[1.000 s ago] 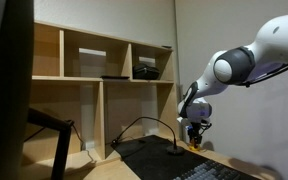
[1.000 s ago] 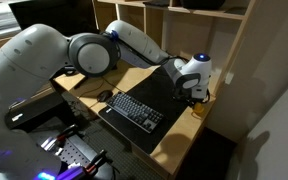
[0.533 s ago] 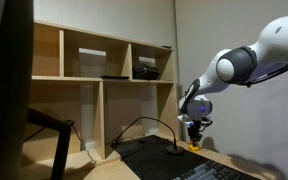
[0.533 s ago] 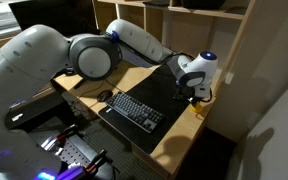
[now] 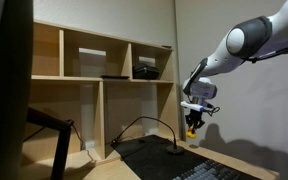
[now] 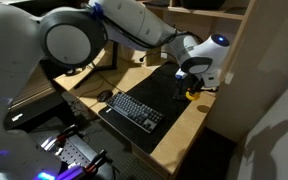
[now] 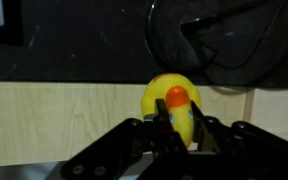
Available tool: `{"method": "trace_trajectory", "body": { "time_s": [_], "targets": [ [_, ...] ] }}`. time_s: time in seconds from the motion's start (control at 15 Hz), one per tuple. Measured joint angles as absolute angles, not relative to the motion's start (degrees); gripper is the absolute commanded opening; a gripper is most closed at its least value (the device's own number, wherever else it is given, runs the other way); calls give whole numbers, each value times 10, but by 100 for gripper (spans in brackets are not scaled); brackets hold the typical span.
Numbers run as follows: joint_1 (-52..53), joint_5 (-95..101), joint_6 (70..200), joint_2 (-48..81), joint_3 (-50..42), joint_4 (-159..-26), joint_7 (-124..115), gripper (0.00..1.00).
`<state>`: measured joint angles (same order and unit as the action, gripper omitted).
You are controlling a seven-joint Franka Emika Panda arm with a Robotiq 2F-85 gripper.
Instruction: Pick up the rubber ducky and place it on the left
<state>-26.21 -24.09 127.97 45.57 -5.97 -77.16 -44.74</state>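
Note:
The rubber ducky (image 7: 171, 105) is a small yellow toy with an orange beak, and it sits between my two black fingers in the wrist view. My gripper (image 7: 174, 128) is shut on it. In an exterior view my gripper (image 5: 193, 124) hangs in the air above the desk's far corner, with a speck of yellow, the ducky (image 5: 193, 127), at its tip. In an exterior view my gripper (image 6: 193, 88) holds the ducky (image 6: 192, 91) above the wooden desk (image 6: 189, 125), beside the black desk mat (image 6: 162, 90).
A black keyboard (image 6: 136, 109) lies on the mat, and a mouse (image 6: 105, 96) lies on the wood beside it. A wooden shelf unit (image 5: 94, 90) stands behind the desk, with dark items on its upper shelf. Black cables (image 5: 144, 125) arc over the mat. A wall is close to the arm.
The arm has risen and lifted the ducky off the desk corner. The gripper stays shut on it.

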Motion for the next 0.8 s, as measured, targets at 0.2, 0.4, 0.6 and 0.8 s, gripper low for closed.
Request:
{"method": "trace_trajectory", "body": {
  "time_s": [0.2,0.4,0.6,0.8],
  "targets": [
    [-260,-250,1273,385,-46,-855,-354,24],
    [-254,-262,1273,349,-46,-906,-312,6],
    [-246,-264,1269,349,-54,-910,-303,6],
    [-224,-268,1236,345,-48,-932,-245,6]
  ]
}}
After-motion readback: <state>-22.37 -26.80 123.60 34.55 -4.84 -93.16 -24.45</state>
